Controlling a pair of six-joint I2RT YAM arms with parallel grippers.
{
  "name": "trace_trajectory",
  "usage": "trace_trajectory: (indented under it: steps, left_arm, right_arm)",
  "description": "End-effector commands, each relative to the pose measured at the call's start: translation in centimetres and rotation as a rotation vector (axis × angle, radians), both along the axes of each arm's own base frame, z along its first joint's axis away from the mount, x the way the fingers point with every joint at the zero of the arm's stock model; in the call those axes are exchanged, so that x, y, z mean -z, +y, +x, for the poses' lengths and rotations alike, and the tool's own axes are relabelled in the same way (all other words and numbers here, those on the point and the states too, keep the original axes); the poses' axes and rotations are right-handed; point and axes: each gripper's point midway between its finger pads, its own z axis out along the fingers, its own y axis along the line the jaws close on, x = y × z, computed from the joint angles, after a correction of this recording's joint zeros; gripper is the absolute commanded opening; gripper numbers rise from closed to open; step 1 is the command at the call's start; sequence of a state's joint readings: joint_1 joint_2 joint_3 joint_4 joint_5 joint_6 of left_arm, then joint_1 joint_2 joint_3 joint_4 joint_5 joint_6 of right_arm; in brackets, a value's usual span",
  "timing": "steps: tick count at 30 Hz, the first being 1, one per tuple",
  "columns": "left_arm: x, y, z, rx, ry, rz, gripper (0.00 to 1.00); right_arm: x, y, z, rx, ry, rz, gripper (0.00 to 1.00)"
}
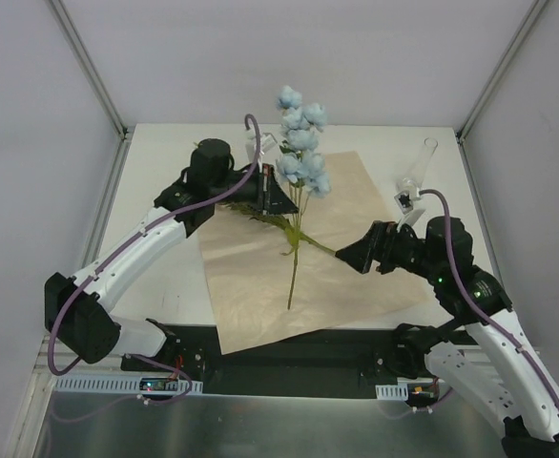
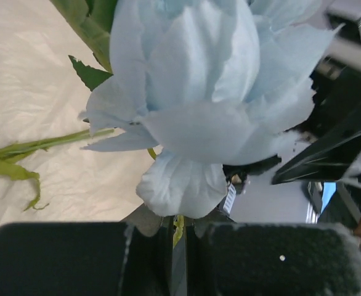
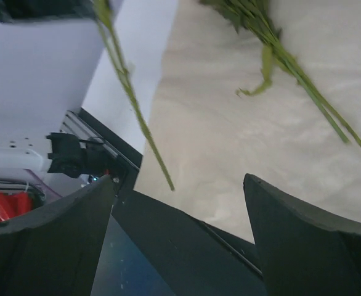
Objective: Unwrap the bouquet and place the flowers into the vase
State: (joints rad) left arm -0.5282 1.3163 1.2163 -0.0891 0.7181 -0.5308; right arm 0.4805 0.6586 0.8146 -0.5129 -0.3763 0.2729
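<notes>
The left hand (image 1: pixel 276 194) reaches forward, clamped on the flowers (image 1: pixel 301 143). The right hand (image 1: pixel 348 258) points left, its jaws wide apart.

no readable text, labels or numbers anywhere

The spray of pale blue blossoms (image 2: pixel 199 117) is sharp, its top cut off by the left wrist view's edge. From above, the vase (image 1: pixel 421 164) has a base too faint to trace.

Pale walls (image 1: pixel 289 48) enclose a white table (image 1: pixel 384 143) on three sides, with metal posts (image 1: pixel 87 65) at the far corners. A brushed metal sheet (image 1: pixel 289 429) lines the near edge; light is soft, even
</notes>
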Motion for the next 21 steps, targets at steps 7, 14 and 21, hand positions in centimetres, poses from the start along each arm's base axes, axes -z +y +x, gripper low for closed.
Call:
trace_trajectory:
  steps: [7, 14, 21]
  left_arm:
    - [2.4, -2.0, -2.7, 0.192, -0.082, 0.043, 0.0]
    - [3.3, -1.4, -3.2, 0.159, -0.12, 0.086, 0.0]
    - [3.6, -1.6, -3.8, 0.162, -0.133, 0.103, 0.0]
  right_arm:
    - [-8.0, 3.0, 2.6, 0.16, -0.174, 0.286, 0.55]
    - [-8.2, 6.6, 4.8, 0.215, -0.214, 0.142, 0.63]
    - [-8.0, 7.2, 6.3, 0.36, -0.178, 0.035, 0.67]
